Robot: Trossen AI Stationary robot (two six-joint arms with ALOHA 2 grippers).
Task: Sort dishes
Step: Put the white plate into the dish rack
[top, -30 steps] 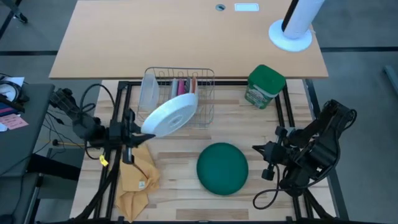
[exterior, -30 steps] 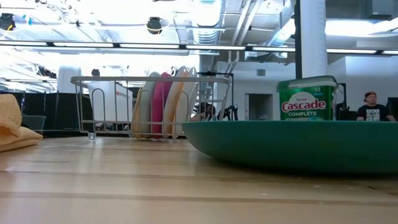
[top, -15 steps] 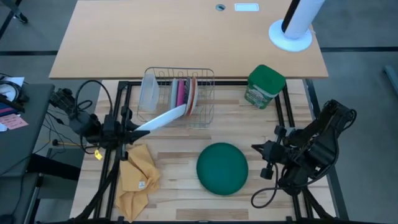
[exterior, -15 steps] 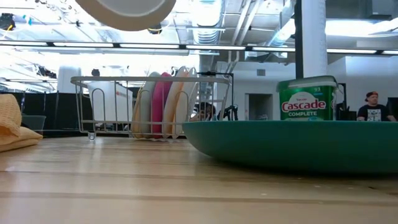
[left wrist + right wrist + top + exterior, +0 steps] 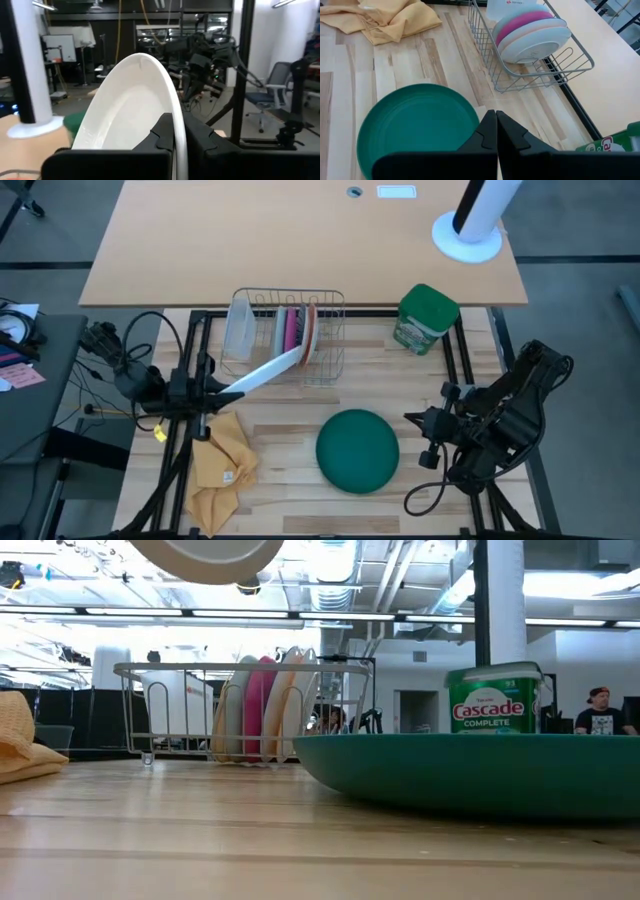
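From above, the left tool clamps a white plate edge-on beside the wire rack, seemingly mid-sort and needing a free slot past the racked small plates, while in the right wrist view the right tool, pinched empty, waits over the green plate on the tabletop.

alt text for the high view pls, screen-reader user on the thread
Overhead: the left tool holds a white plate tilted on edge at the front of a wire dish rack that already holds small plates upright. A dark green plate lies face-up mid-table, a yellow cloth lies left, and the right tool waits shut at right.
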